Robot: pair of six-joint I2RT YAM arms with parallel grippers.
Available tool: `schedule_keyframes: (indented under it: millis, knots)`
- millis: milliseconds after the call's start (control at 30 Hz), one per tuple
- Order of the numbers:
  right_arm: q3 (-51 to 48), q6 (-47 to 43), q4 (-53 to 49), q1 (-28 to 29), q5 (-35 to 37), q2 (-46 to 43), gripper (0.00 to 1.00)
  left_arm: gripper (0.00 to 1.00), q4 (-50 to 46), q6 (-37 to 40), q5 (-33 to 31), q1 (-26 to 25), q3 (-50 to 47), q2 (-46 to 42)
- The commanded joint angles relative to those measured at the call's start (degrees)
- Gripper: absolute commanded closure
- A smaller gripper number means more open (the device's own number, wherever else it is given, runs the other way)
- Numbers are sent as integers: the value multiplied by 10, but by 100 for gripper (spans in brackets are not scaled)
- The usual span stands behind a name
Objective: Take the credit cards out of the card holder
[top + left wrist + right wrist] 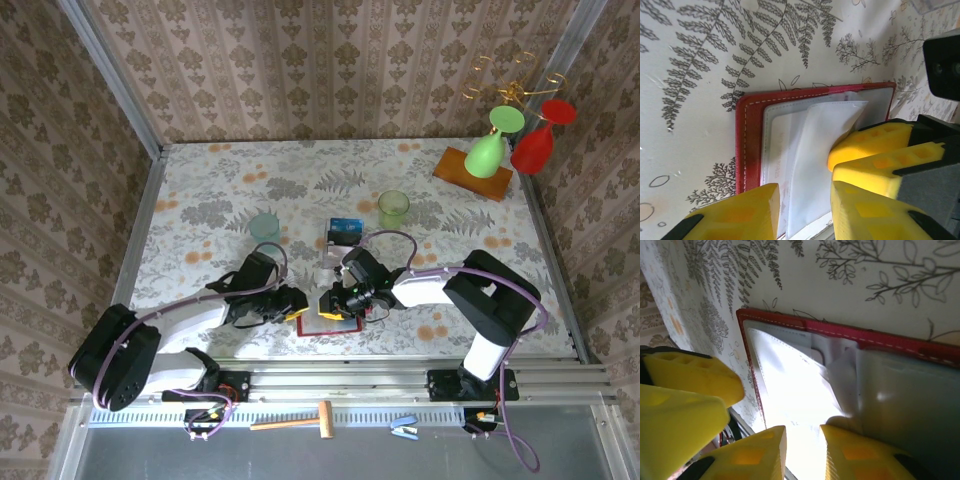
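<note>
Left claw (804, 200) is held low over the near end of the open wallet (747, 145), its yellow fingers spread apart, with the wallet's pale lining seen in the gap. Right claw (802, 440) is set on the same wallet from the other side. Its fingers are drawn close with a narrow gap, and bright white material fills that gap. Whether anything is pinched there cannot be told.

In the left wrist view, part of the wallet's far half is covered by the right claw's fingers (870, 142). A clear box (332, 258) is placed just behind the wallet. A dark blue card (345, 228) is seen at its far end, but whether the card lies on or in the box cannot be told. A teal cup (265, 226) and a green cup (393, 208) are stood further out, well apart from the wallet. At the far right corner, a green glass (487, 150) and a red glass (535, 145) are kept by a wooden board (468, 172). A hammer (295, 422) and a blue clip (403, 428) are laid in front of the arm bases.

The wallet is spread flat on the patterned table (200, 200) at its near edge, between the two claws. It is red with white stitching, and grey-white sleeves are seen inside. A pale card (815, 150) is seen slanted across the sleeves.
</note>
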Motion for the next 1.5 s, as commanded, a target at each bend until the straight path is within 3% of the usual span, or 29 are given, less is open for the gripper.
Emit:
schedule_keyframes:
  millis: [0, 500, 1167, 1467]
  knots:
    - [-17, 14, 16, -4, 1, 24, 73, 66, 11, -13, 2, -8, 16, 17]
    - [-37, 20, 40, -9, -4, 27, 73, 68, 32, -14, 12, -18, 21, 70]
    - [-43, 32, 58, -10, -3, 22, 73, 84, 36, -16, 17, -23, 35, 73]
    - [10, -16, -90, -10, 58, -62, 71, 82, 27, -11, 18, -26, 57, 65]
